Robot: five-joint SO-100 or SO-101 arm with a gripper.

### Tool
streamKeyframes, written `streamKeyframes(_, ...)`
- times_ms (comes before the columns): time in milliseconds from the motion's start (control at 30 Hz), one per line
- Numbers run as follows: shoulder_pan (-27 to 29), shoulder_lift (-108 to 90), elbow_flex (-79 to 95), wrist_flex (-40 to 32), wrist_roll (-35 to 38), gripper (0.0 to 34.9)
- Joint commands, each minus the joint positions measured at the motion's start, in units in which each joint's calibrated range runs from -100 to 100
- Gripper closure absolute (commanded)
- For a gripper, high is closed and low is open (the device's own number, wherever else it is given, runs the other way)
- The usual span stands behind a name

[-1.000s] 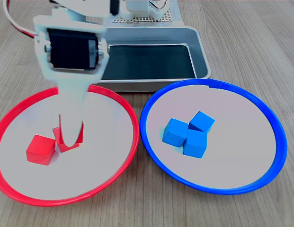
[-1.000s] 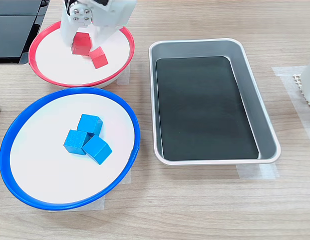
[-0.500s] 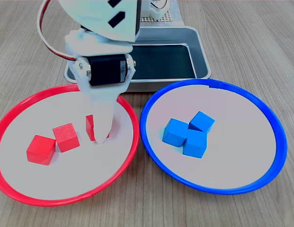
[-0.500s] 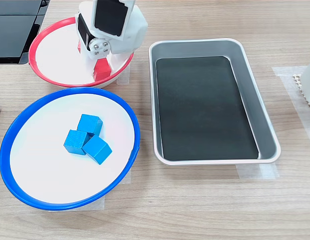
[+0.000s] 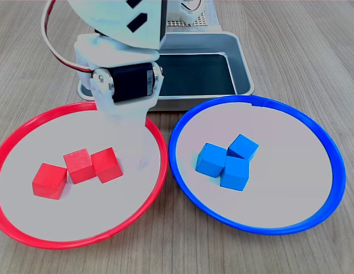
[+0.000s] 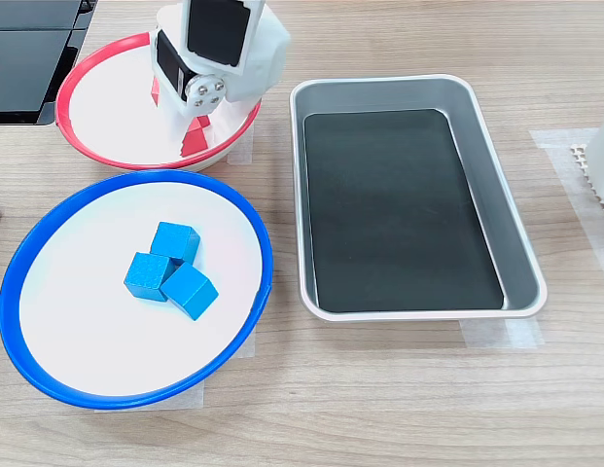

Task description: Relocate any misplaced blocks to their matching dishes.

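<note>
Three red cubes (image 5: 80, 170) in a row inside the red-rimmed plate (image 5: 28, 235), touching one another. Three blue cubes (image 5: 227, 160) clustered in the blue-rimmed plate (image 5: 262, 228), just right of the red-rimmed plate in the first exterior view. Above the red-rimmed plate's far edge, the gripper (image 5: 135, 145), holding nothing; jaw spread impossible to tell. Behind the red-rimmed plate, a silver tray (image 5: 240, 54) on the wooden table (image 5: 302, 51).

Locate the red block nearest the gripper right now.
In the first exterior view, that red block lies inside the red-rimmed plate, rightmost of three red blocks, touching the middle one, just left of the gripper.
</note>
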Motion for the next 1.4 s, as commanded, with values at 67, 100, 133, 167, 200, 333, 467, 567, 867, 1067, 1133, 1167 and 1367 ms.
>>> streamKeyframes(67, 1.8, -5.7, -3.3, 0.2, 1.4, 18.4)
streamKeyframes(100, 2.1, -6.9, -3.0, -0.2, 1.8, 18.6)
streamKeyframes(133, 2.2, -8.2, -2.3, -1.0, 2.1, 18.6)
streamKeyframes(167, 2.3, -9.8, -1.2, -2.0, 2.4, 18.9)
streamKeyframes(200, 2.3, -11.6, 0.3, -3.1, 2.7, 19.1)
streamKeyframes(333, 1.5, -21.4, 10.8, -10.2, 3.9, 21.1)
streamKeyframes(467, -1.0, -33.3, 26.2, -18.5, 3.8, 27.6)
streamKeyframes(567, -3.6, -42.1, 37.4, -22.0, 3.2, 32.2)
streamKeyframes(867, -9.1, -64.9, 59.4, -22.1, 0.1, 34.6)
streamKeyframes(1067, -10.3, -74.0, 66.9, -23.2, -2.7, 34.6)
streamKeyframes(1133, -10.3, -75.7, 68.7, -24.7, -5.2, 34.6)
streamKeyframes(1167, -10.3, -76.7, 69.6, -25.3, -6.9, 34.6)
streamKeyframes(1367, -10.0, -82.6, 74.5, -26.7, -14.7, 34.6)
